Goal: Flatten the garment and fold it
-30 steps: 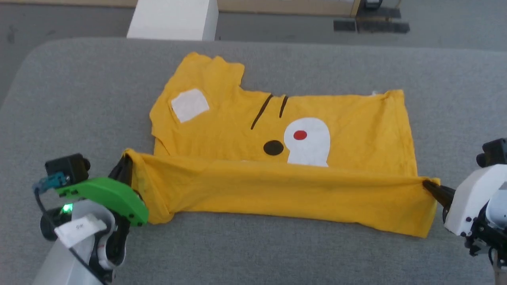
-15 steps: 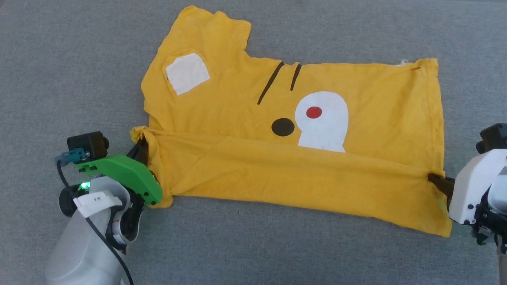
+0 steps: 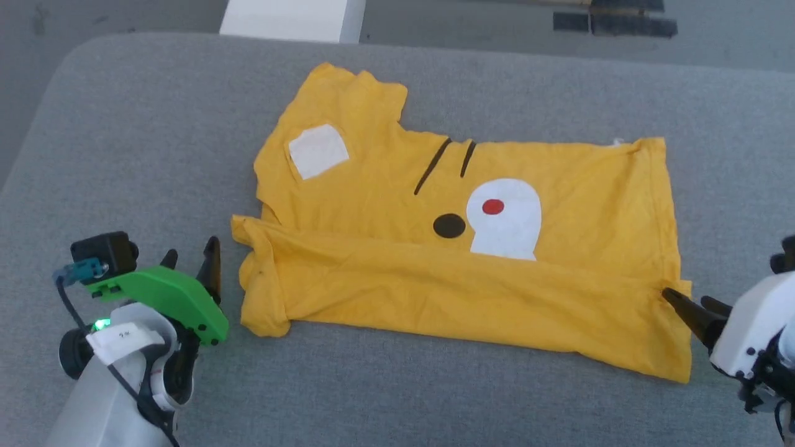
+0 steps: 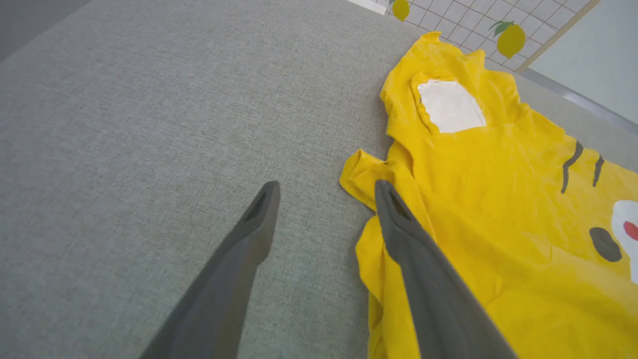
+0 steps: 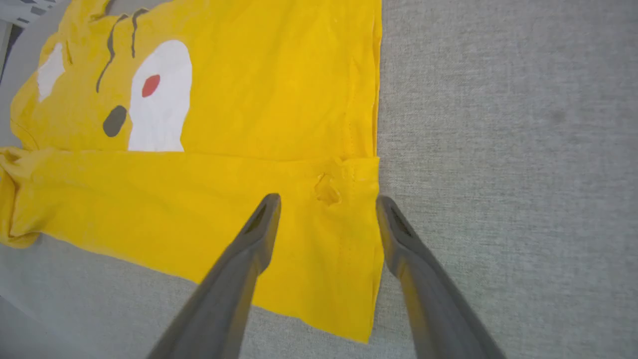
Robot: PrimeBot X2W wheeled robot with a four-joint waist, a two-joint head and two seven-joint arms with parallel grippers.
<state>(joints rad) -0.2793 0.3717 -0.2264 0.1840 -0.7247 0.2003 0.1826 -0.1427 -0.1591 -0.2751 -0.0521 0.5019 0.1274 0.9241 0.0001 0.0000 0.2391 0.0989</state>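
The garment [image 3: 385, 186], a mustard-yellow T-shirt with a cartoon face print, lies on the grey table with its near long edge folded up over the lower part of the print. My left gripper [image 3: 189, 261] stands open just left of the fold's left end [image 4: 369, 172], holding nothing. At the fold's right end my right gripper [image 3: 692, 304] is open over the hem corner [image 5: 349, 179], its fingers [image 5: 259, 224] straddling a small pinched crease. The garment [image 5: 239, 99] rests loose and flat.
The grey padded table [image 3: 124, 155] has a rounded far-left corner. Beyond its far edge stand a white block [image 3: 289, 18] and a dark floor fixture [image 3: 615, 18]. A tiled wall with lemon prints [image 4: 508, 37] shows in the left wrist view.
Both grippers have opened and let go of the fold's two ends. The folded strip has dropped slack onto the shirt. The head camera has shifted between frames.
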